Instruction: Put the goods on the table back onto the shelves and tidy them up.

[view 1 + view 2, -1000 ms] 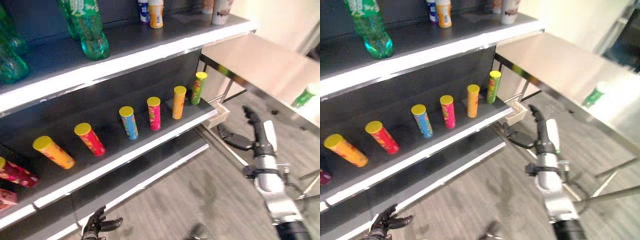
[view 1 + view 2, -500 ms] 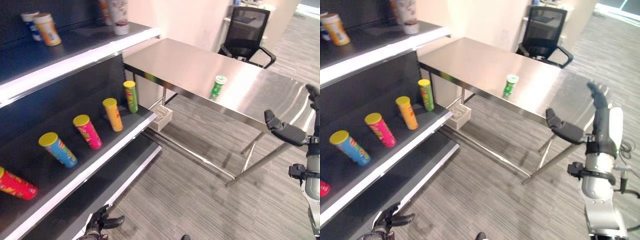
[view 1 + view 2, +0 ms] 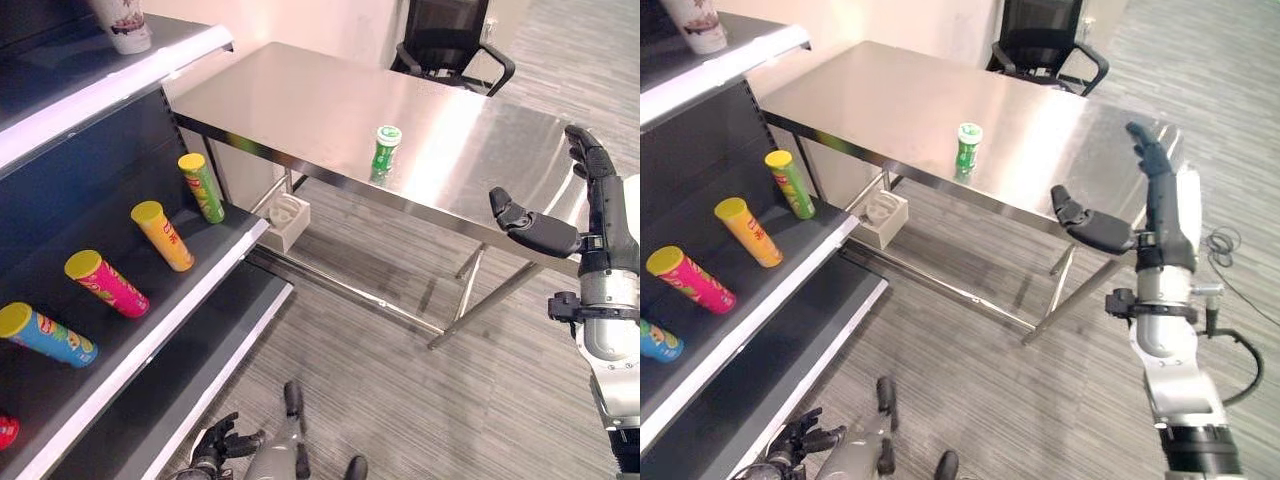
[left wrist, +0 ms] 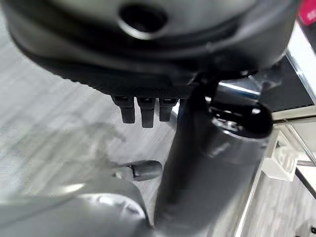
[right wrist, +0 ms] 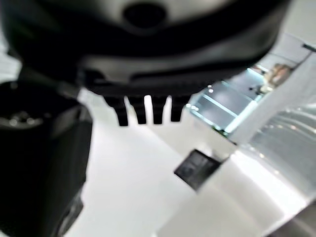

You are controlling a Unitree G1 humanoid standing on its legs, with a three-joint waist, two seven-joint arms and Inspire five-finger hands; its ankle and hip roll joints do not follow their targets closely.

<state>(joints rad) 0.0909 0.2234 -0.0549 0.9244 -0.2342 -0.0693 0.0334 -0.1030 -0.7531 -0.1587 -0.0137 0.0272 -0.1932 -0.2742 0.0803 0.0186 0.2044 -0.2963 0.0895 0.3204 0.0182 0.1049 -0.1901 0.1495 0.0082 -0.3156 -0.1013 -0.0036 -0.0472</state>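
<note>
A small green can (image 3: 385,149) stands upright on the steel table (image 3: 300,90), near its front edge. My right hand (image 3: 597,205) is raised to the right of the can and well apart from it. It is open, fingers straight up and thumb (image 3: 1090,226) stuck out toward the can, holding nothing. My left hand (image 3: 216,452) hangs low by the floor in front of the bottom shelf, open and relaxed, its fingertips (image 4: 141,110) showing in the left wrist view. The shelf unit (image 3: 150,330) stands at the left.
Several chip cans stand on the middle shelf: green (image 3: 202,187), orange (image 3: 163,235), pink (image 3: 105,283) and blue (image 3: 45,335). A cup (image 3: 125,25) stands on the top shelf. A white box (image 3: 285,212) hangs under the table. A black office chair (image 3: 445,40) stands behind it.
The camera has swung right, from the shelves toward the steel table, bringing the green can nearer the middle of the view. My right hand stays raised and open; the left hand stays low.
</note>
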